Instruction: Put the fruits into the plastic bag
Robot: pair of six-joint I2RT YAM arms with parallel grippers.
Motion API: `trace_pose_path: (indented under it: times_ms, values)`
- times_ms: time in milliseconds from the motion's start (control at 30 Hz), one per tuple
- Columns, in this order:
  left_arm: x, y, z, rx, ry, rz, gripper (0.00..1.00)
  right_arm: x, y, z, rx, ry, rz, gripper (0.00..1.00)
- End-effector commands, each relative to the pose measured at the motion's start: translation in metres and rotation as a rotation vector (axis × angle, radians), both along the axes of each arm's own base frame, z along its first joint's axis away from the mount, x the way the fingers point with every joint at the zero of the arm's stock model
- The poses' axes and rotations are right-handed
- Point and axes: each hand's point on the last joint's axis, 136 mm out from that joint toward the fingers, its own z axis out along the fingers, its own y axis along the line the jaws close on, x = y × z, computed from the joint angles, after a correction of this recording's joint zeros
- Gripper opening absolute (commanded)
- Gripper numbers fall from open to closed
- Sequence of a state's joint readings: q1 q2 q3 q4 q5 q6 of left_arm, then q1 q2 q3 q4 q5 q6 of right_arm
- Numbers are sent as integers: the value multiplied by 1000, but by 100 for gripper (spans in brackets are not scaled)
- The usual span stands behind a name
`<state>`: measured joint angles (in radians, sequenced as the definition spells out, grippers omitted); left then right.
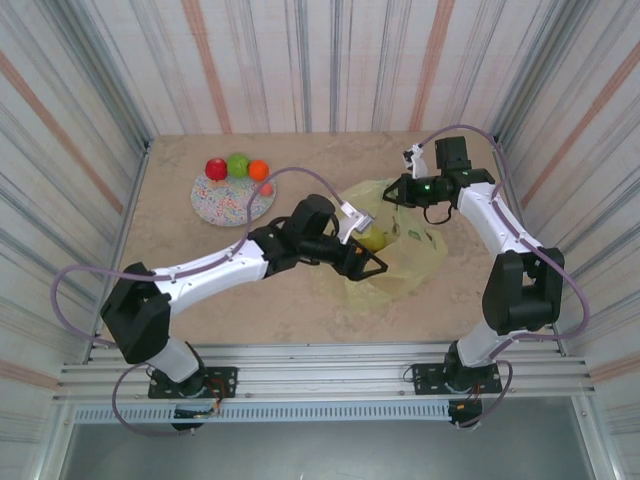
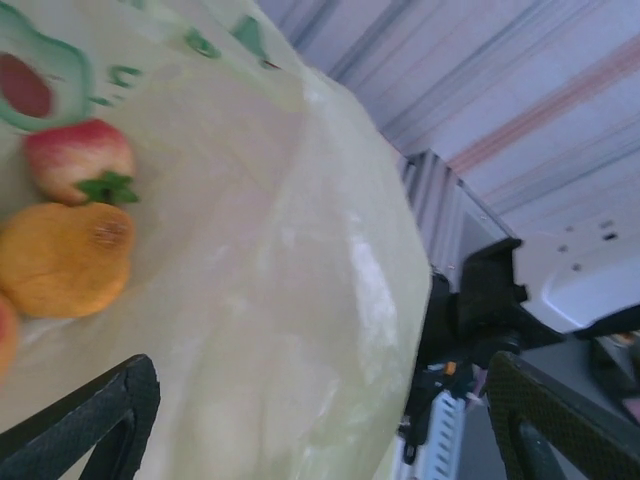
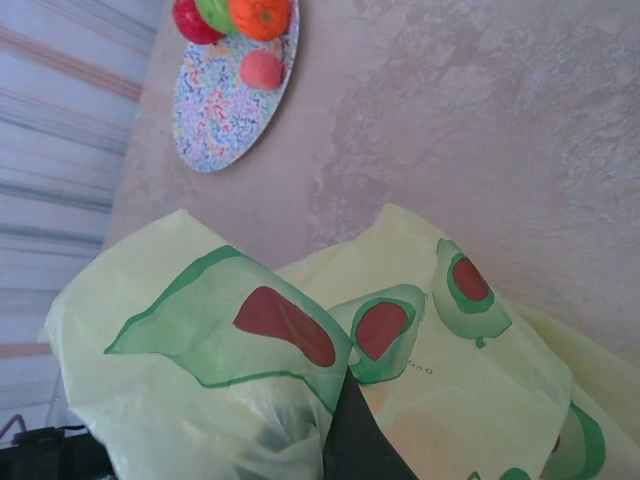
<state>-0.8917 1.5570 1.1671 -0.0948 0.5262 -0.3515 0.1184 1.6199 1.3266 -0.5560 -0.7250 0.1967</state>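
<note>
Gaping wide, the left gripper (image 1: 372, 262) is held empty at the mouth of the plastic bag (image 1: 415, 262) | bag's far rim is pinched by the fully closed right gripper (image 1: 397, 190) | a strawberry (image 2: 78, 160) and an orange fruit (image 2: 65, 260) are seen inside the bag | four fruits (image 1: 238, 166) are seated on the plate (image 1: 215, 208), far left on the table (image 1: 330, 160)

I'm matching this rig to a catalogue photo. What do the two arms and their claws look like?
Both the left arm and right arm have white links between chunky black joint housings. A mauve cable loops loosely along each. The left claw and right claw are black; the left's fingers have a fine cross-hatched texture. A small green light glows by the right wrist.
</note>
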Motion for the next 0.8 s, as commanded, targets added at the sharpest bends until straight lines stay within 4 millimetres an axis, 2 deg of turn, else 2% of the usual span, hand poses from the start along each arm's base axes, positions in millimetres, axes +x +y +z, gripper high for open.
trace_pose_path:
  times_ms: [0,133,233,333,467,567,633,767]
  values:
    - [31,35,9,72,-75,139,90,-8,1,7,-28,-38,36,0]
    - [54,66,28,13,-91,232,91,-8,2,7,-19,-43,31,0]
    - [76,98,43,-2,-139,353,92,-4,3,9,-10,-44,1,0]
    - [106,145,51,11,-168,556,94,3,1,9,12,-15,-71,0]
    - [157,231,29,105,-69,900,96,12,5,9,40,-10,-147,0]
    - [188,275,6,181,22,1039,96,16,16,10,32,-32,-149,0]
    - [207,290,-10,261,19,1075,96,19,20,10,16,-42,-144,0]
    - [238,295,-50,462,53,1052,94,23,25,7,12,-38,-131,0]
